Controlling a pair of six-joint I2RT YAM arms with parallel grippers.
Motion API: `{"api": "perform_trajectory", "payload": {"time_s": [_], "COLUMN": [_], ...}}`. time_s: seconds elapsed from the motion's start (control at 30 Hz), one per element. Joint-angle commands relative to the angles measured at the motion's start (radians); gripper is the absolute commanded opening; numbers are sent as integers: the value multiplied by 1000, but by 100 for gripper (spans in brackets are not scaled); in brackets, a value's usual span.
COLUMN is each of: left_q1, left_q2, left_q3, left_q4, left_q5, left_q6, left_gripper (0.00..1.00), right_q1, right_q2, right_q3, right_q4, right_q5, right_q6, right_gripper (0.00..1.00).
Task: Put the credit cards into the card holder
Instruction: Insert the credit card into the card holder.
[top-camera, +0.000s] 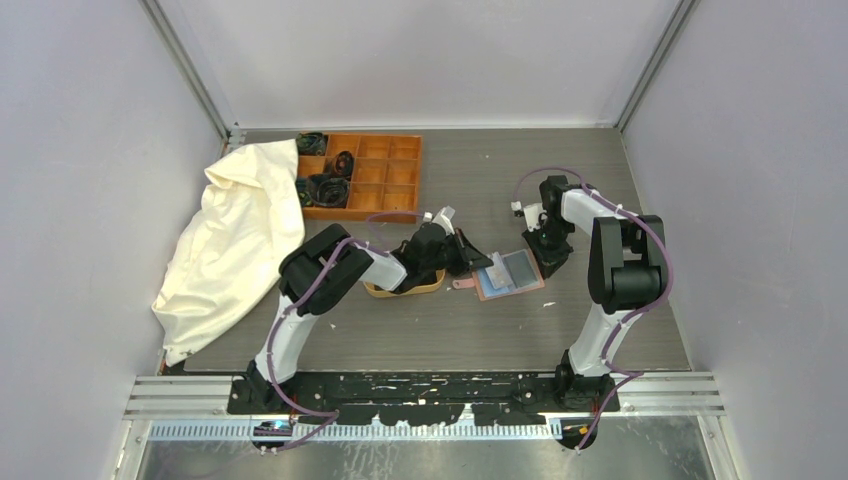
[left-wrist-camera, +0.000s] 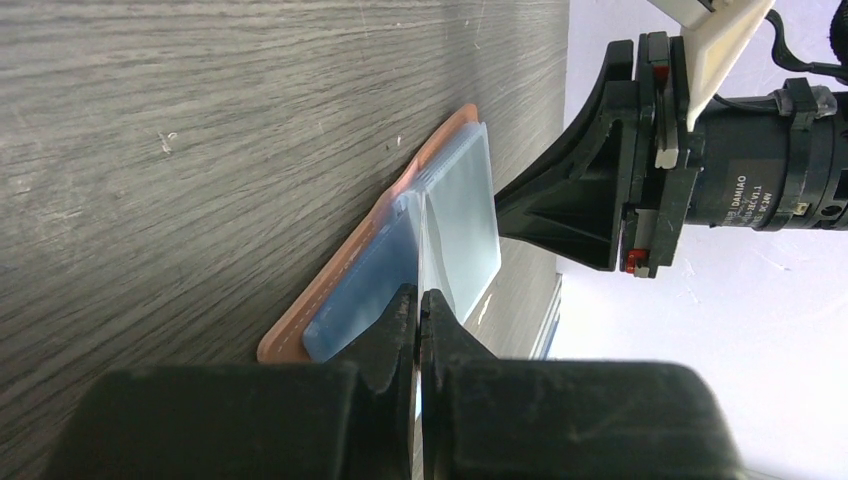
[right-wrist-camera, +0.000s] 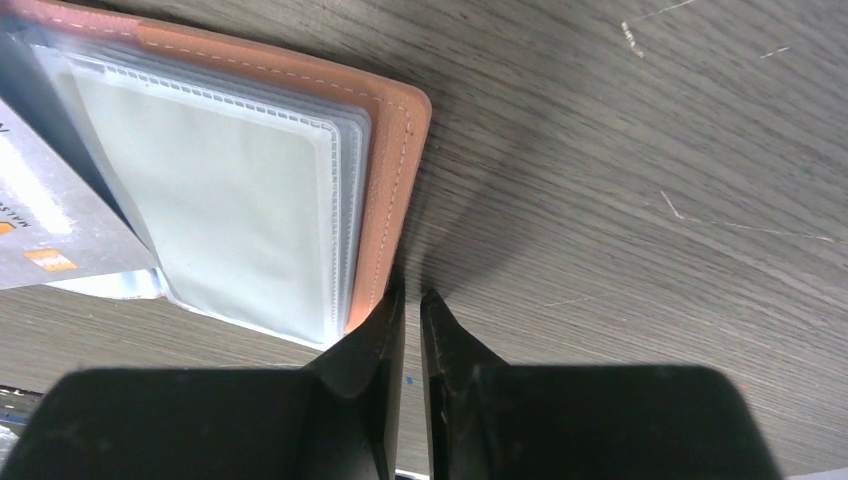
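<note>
White walls stand around a gray wood-look bench (top-camera: 600, 320). Near the middle of the bench lies the card holder (top-camera: 508, 273). It is open and flat. It is brown on the outside, with clear plastic pockets on top.

The left end effector (left-wrist-camera: 420, 305) is squeezed shut on a thin pale credit card (left-wrist-camera: 424, 250). It holds the card on its edge, and the far end of the card goes in between the clear pockets. From the right wrist, the same card shows as a light card with a small orange spot, poking in at the left side of the holder.

The right end effector (right-wrist-camera: 412, 300) points down at the other side of the holder. Its two fingers are almost together, with only a thin gap. Nothing shows between them. Their tips sit right at the brown edge of the holder, but I cannot tell if they press on it.

An oval wooden tray (top-camera: 420, 288) lies under the left arm, just beside the holder. At the back of the bench is an orange box (top-camera: 390, 170) with many small spaces. Some black things (top-camera: 325, 188) are in it. A big white cloth bag (top-camera: 235, 240) lies on the left.
</note>
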Motion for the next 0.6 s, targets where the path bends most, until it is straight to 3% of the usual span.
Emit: {"api": "perform_trajectory", "payload": {"time_s": [0.0,0.57], "left_q1": [-4,6], "left_q2": [10,-168], "left_q3": [32,-14], "left_q4": [65,-56], "left_q5": [10,-1], "left_q6": [-32,89], "left_gripper": [0,0], "right_q1": [-3,0], "right_q2": [1,4], "right_q3": [28,32], "right_q4": [-16,-23], "right_q5": [-20,-35], "right_q6": [-9,-10], "right_gripper": [17,17]}}
